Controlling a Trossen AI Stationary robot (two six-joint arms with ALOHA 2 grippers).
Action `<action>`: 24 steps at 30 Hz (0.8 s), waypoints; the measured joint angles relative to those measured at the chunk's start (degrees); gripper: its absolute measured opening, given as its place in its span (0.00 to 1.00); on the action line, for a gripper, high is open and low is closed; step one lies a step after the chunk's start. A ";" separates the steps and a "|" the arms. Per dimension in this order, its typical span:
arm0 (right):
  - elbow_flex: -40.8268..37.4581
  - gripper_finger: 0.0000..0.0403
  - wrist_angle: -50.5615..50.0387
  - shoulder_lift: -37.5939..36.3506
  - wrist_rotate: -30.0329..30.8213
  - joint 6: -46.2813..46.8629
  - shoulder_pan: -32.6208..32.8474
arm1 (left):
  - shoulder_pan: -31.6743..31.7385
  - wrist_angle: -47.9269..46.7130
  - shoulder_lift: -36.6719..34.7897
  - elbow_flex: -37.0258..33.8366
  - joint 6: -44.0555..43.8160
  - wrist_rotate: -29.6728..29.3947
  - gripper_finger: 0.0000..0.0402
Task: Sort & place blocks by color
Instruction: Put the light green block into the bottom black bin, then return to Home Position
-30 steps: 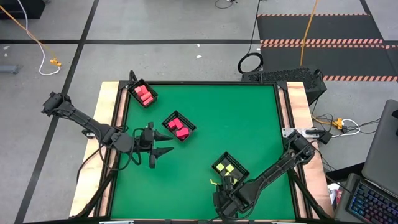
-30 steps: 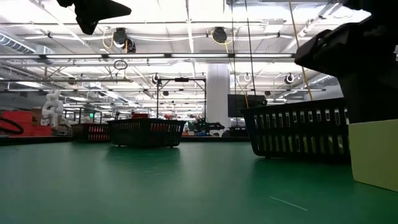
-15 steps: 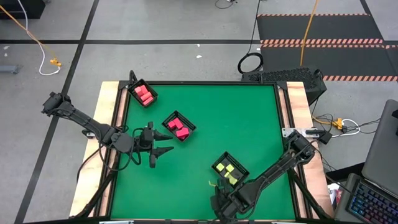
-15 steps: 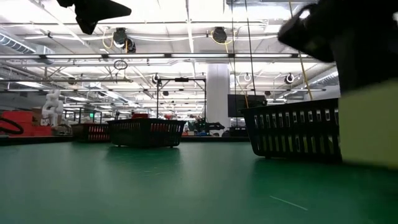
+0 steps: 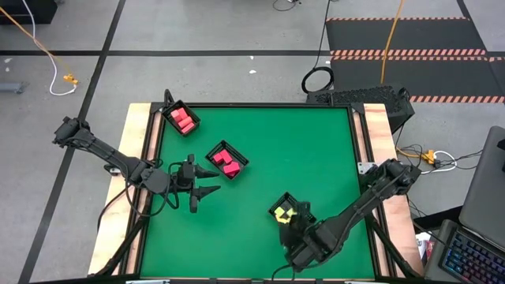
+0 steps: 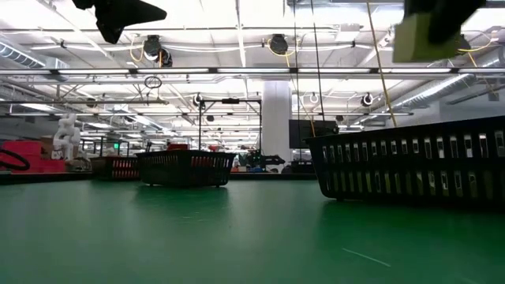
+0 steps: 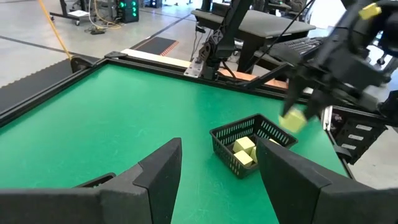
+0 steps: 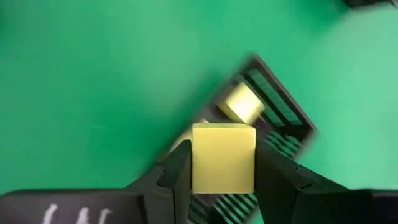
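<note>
My right pincer (image 8: 222, 177) is clamped on a yellow cube (image 8: 223, 158), one finger against each flat side, so the block hangs square and cannot twist. I hold it raised above the yellow tray (image 5: 286, 207), clear of the mesh rim, because that tray already carries the other yellow blocks (image 7: 244, 149) and this one belongs with them. From here I judge the next move to be a short lowering and a release inside the walls. My left pincer (image 5: 207, 182) waits with its fingers spread and nothing between them, just beside the nearer red tray (image 5: 226, 158), where the red blocks (image 5: 229, 162) lie; a second tray of red blocks (image 5: 182, 118) sits at the far corner of the green surface (image 5: 300, 150).
</note>
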 joint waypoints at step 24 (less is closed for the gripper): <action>-11.39 0.66 0.66 -2.88 -3.22 9.86 -1.26 | -0.01 0.02 0.00 0.00 -0.40 0.00 0.52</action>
